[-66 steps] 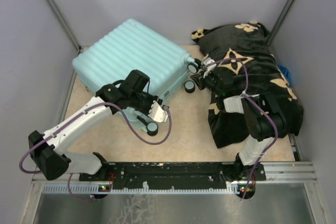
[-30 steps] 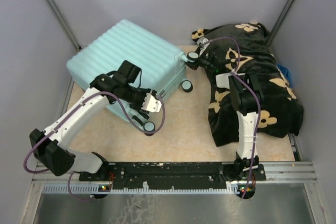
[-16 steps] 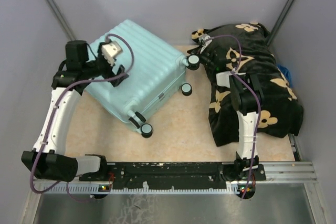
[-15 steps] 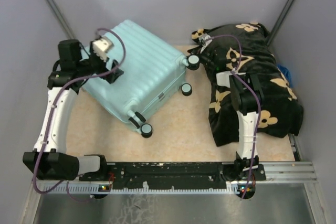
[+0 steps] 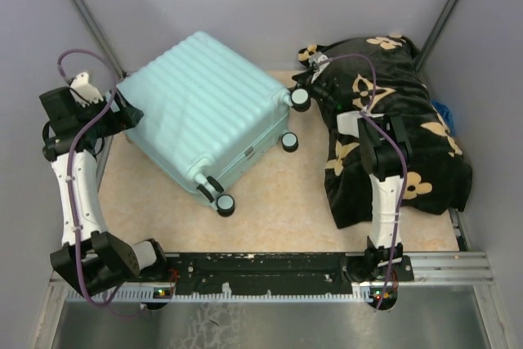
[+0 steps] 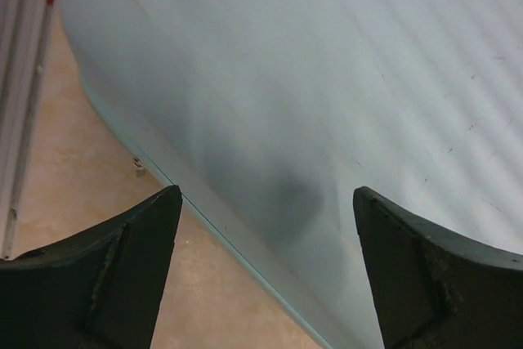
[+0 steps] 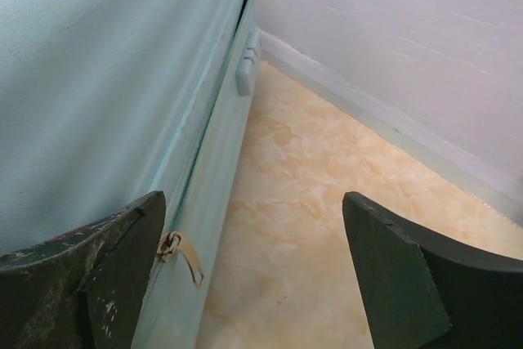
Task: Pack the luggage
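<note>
The luggage (image 5: 200,108) is a pale mint-blue ribbed hard-shell case lying shut and flat on the tan table, black wheels (image 5: 225,204) toward me. My left gripper (image 5: 122,108) stands open at its left corner. In the left wrist view its jaws (image 6: 268,194) straddle the shell's edge (image 6: 327,79) without touching it. My right gripper (image 5: 306,87) is open by the case's back right corner, near a wheel (image 5: 300,98). The right wrist view shows its jaws (image 7: 253,198) wide apart beside the case's side (image 7: 98,79) and a tan zip pull (image 7: 184,251).
A black blanket with tan flower motifs (image 5: 392,136) lies heaped on the right, under my right arm. Something blue (image 5: 442,112) peeks out behind it. Grey walls (image 5: 270,6) enclose the table on three sides. A metal rail (image 5: 278,271) runs along the near edge.
My left arm swung from the case's front side over its top to the left corner, and its jaws opened. The right jaws opened too. The case turned slightly.
</note>
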You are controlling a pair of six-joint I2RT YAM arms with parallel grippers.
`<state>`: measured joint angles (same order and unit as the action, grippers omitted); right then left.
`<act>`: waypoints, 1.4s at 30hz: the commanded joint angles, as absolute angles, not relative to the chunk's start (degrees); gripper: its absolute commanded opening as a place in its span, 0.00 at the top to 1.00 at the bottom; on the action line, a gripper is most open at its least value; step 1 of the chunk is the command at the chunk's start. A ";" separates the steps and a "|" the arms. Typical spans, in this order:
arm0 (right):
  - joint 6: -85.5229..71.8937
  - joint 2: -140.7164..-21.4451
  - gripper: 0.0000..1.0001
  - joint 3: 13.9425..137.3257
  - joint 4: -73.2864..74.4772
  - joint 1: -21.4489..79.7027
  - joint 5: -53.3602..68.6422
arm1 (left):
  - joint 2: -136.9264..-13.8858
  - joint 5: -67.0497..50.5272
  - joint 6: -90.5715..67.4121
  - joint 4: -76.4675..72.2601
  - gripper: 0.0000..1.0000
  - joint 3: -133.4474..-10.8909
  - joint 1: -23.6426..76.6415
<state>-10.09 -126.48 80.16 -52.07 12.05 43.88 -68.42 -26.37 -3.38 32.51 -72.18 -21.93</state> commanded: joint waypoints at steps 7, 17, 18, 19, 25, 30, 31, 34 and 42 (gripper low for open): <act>-7.59 -115.31 0.09 68.77 -59.14 18.52 54.88 | -77.00 -52.17 -4.20 25.41 0.19 -68.92 -21.76; -2.83 -101.06 0.09 50.69 -55.92 21.65 50.91 | -100.07 -50.49 5.80 25.03 0.24 -85.86 -11.93; -2.19 -99.59 0.09 49.44 -54.46 22.01 50.07 | -102.54 -50.42 6.69 25.43 0.25 -87.94 -10.74; -1.78 -98.05 0.09 47.57 -53.51 22.50 49.18 | -104.91 -50.39 7.29 25.64 0.26 -89.87 -9.67; 0.59 -88.14 0.12 40.42 -47.75 26.88 43.70 | -117.83 -49.81 11.46 26.93 0.33 -102.50 -4.41; 0.29 -86.43 0.13 38.97 -45.62 31.58 41.33 | -123.66 -45.06 13.08 27.43 0.33 -113.00 -3.50; 0.05 -86.15 0.14 39.13 -45.30 32.01 40.86 | -124.01 -43.75 13.82 27.87 0.32 -115.21 -3.59; -0.35 -84.56 0.14 39.66 -42.34 32.11 39.08 | -122.13 -40.00 15.87 28.82 0.25 -118.74 -3.88; -1.86 -79.13 0.19 37.68 -32.55 26.67 49.30 | -102.61 -39.94 21.08 28.39 0.19 -105.61 -4.24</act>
